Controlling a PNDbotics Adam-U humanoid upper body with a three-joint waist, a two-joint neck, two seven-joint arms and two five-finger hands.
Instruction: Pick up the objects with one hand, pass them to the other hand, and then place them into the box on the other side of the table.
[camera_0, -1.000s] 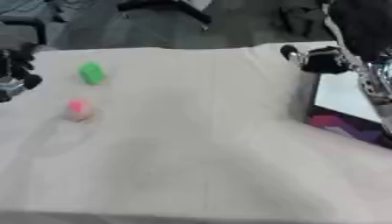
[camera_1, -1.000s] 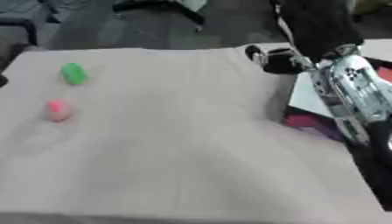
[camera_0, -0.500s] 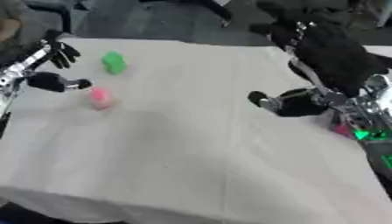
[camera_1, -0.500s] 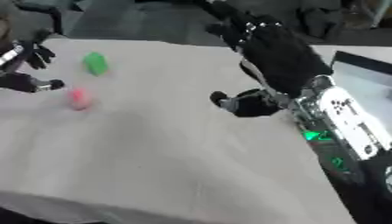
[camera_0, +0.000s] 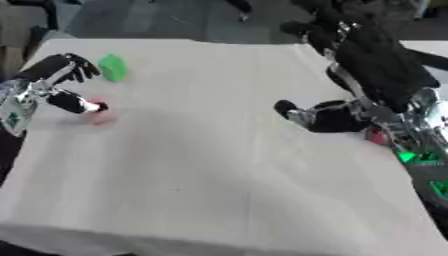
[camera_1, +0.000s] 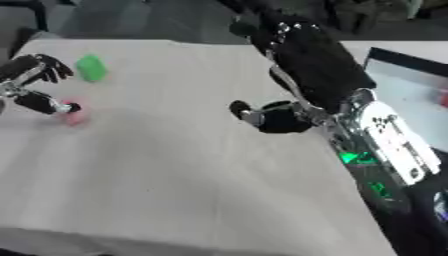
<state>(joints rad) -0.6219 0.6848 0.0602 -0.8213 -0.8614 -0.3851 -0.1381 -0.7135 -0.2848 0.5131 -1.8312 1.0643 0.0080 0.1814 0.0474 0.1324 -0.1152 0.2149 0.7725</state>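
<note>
A small pink object (camera_0: 101, 115) lies on the pale table (camera_0: 210, 165) near its left edge. A green object (camera_0: 112, 67) sits a little farther back. My left hand (camera_0: 61, 82) hovers at the left edge with fingers spread, its thumb tip touching or just above the pink object. My right hand (camera_0: 372, 65) is over the table's right side, fingers straight and pointing away, thumb (camera_0: 306, 114) sticking out to the left; it holds nothing. The box (camera_1: 411, 95) shows at the right edge in the right eye view.
A pink-red item (camera_0: 376, 136) peeks out beside my right forearm (camera_1: 385, 145). Dark chairs and floor lie beyond the table's far edge. The middle and near part of the table is bare cloth.
The camera has shifted, so the whole scene moved. My left hand has come in beside the pink object. My right hand has swung over the table from the box side.
</note>
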